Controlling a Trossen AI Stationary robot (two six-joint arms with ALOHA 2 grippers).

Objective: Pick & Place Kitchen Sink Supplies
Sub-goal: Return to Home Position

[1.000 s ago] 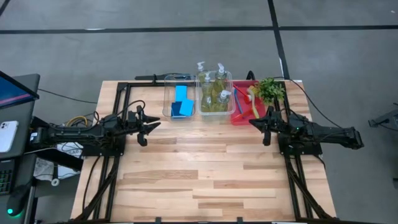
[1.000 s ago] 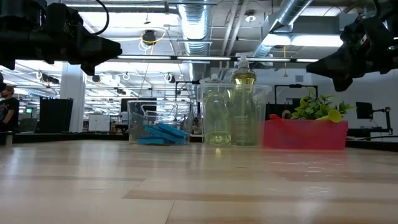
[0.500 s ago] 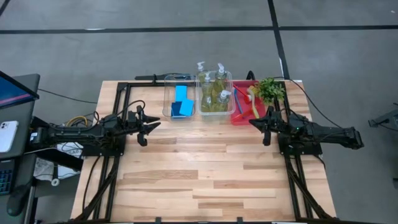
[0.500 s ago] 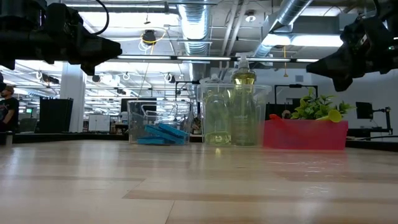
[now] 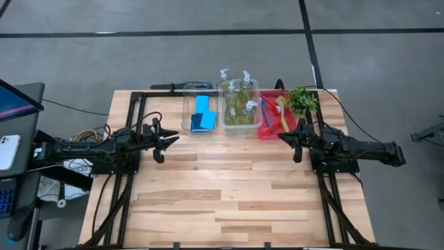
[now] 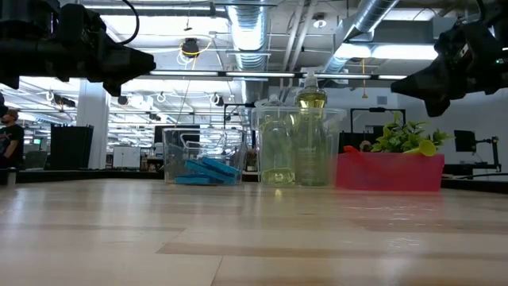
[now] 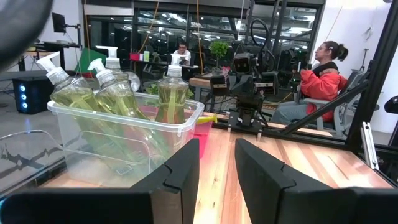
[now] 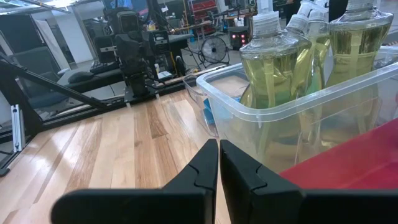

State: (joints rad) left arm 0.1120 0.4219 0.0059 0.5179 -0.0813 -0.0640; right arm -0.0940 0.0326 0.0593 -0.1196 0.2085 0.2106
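**Supplies sorted, both arms parked clear**

The pump bottles [image 5: 239,104] stand upright in the middle clear bin [image 5: 222,117]. On that bin's left-arm side the blue sponges [image 5: 202,114] lie in a second clear bin [image 5: 184,111]. On its right-arm side the brushes [image 5: 272,114] rest in the red tray [image 5: 263,133]. Grouping by kind appears finished, as nothing lies loose on the desk [image 5: 229,187]. The left end effector [image 5: 166,141], fingers apart, and the right end effector [image 5: 288,139], fingers together, hang empty either side of the middle bin, probably so they cannot knock anything.

wooden table [image 5: 229,187] with clear bins [image 5: 185,107], red tray [image 6: 389,175], plant [image 5: 302,101] (along its far edge)
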